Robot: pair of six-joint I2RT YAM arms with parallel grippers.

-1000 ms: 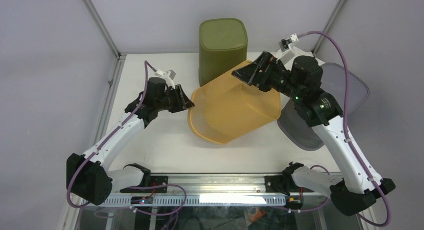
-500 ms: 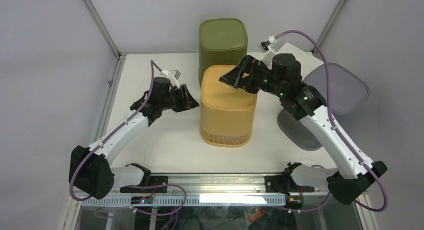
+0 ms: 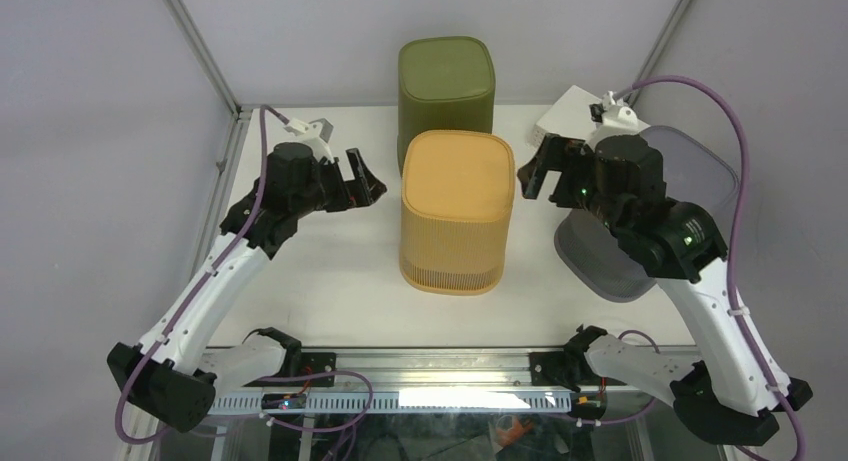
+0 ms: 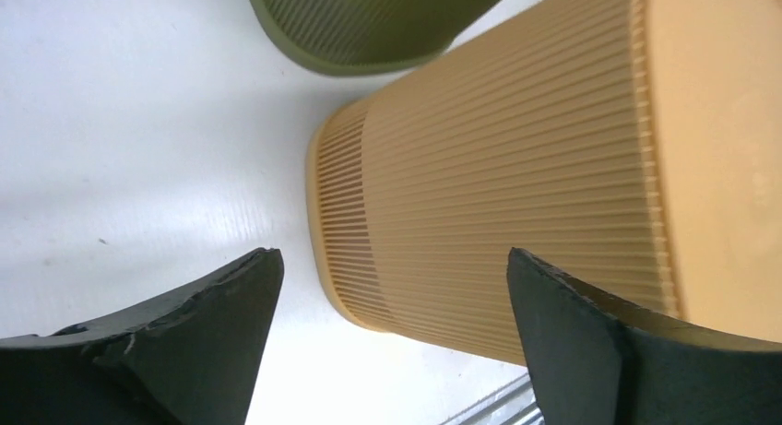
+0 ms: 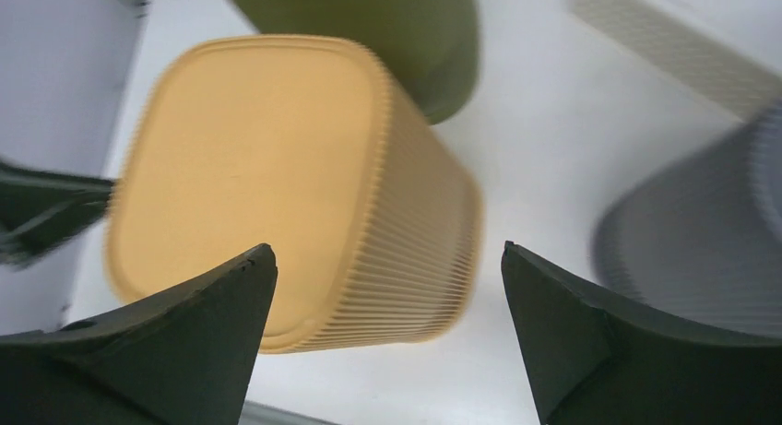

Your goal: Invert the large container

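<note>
Ribbed orange container (image 3: 457, 211), ribbed olive container (image 3: 446, 81), translucent grey tub (image 3: 600, 266)

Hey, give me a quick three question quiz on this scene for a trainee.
1. True or false: the left gripper grips the orange container.
2. What stands right behind the orange container? A grey tub, B green container, C white box.
3. Fill in: the orange container's rim rests on the ____.
Key: 1 false, left gripper open and clear of it; 2 B; 3 table.
</note>
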